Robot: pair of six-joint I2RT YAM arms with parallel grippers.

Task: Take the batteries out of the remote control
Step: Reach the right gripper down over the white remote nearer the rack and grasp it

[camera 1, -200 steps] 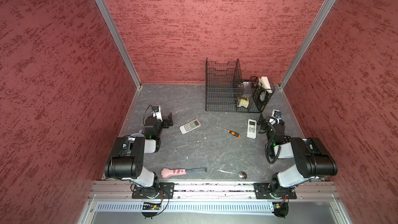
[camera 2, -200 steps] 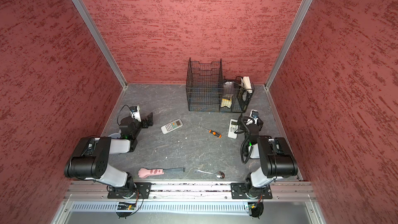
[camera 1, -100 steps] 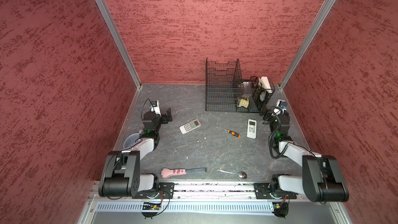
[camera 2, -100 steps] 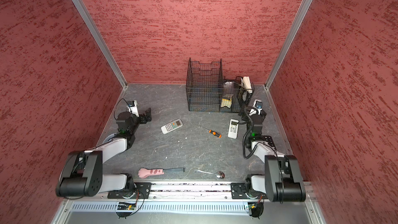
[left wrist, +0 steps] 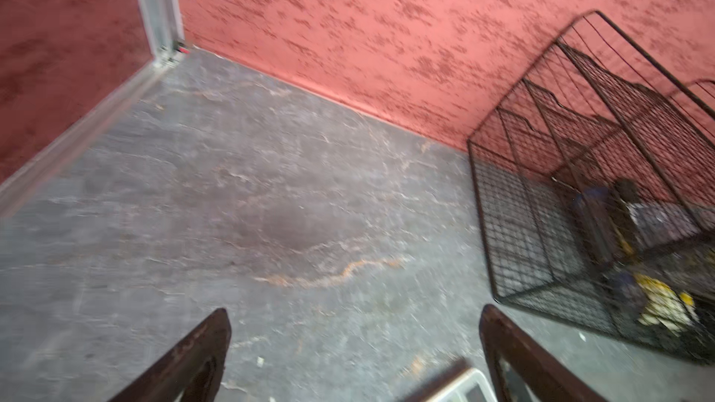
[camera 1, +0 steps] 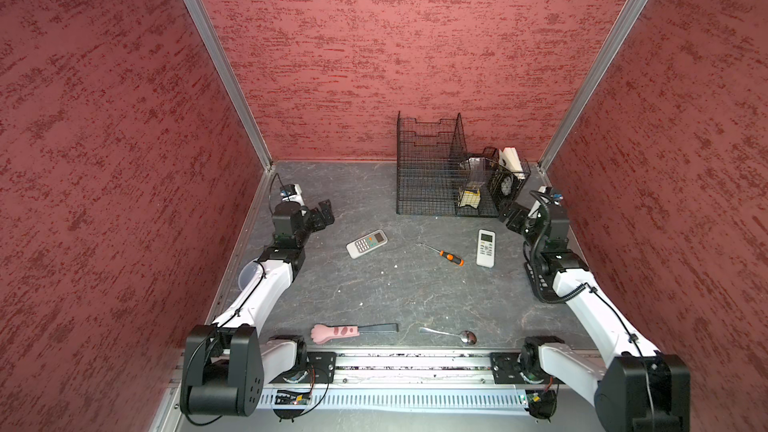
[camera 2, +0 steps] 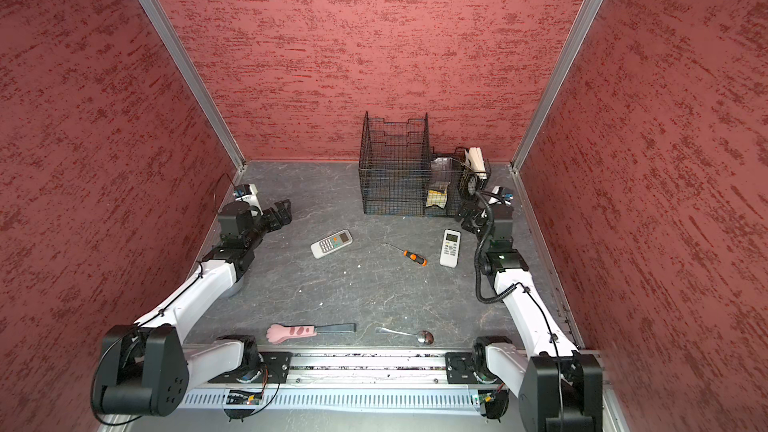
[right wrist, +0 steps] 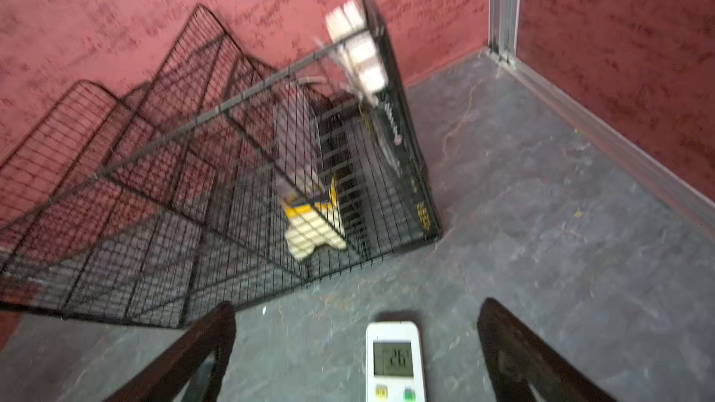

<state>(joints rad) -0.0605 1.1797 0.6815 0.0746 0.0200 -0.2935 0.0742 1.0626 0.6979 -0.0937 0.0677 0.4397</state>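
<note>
Two white remote controls lie face up on the grey floor in both top views: a tilted one (camera 1: 366, 243) left of centre and an upright one (camera 1: 485, 248) to the right. The batteries are hidden. My left gripper (camera 1: 324, 214) hovers open, left of and behind the tilted remote, whose corner (left wrist: 460, 384) shows beside one finger in the left wrist view. My right gripper (camera 1: 511, 218) is open, just behind and to the right of the upright remote. In the right wrist view that remote's display end (right wrist: 394, 361) lies between the spread fingers (right wrist: 514, 342), untouched.
An orange-handled screwdriver (camera 1: 446, 254) lies between the remotes. A black wire rack (camera 1: 432, 168) with a basket of items stands at the back, close to the right gripper. A pink paw-shaped tool (camera 1: 334, 332) and a spoon (camera 1: 451, 334) lie near the front rail.
Both arms have unfolded from a tucked pose and the wrists have lifted. Both grippers stayed open, and nothing on the floor has moved.
</note>
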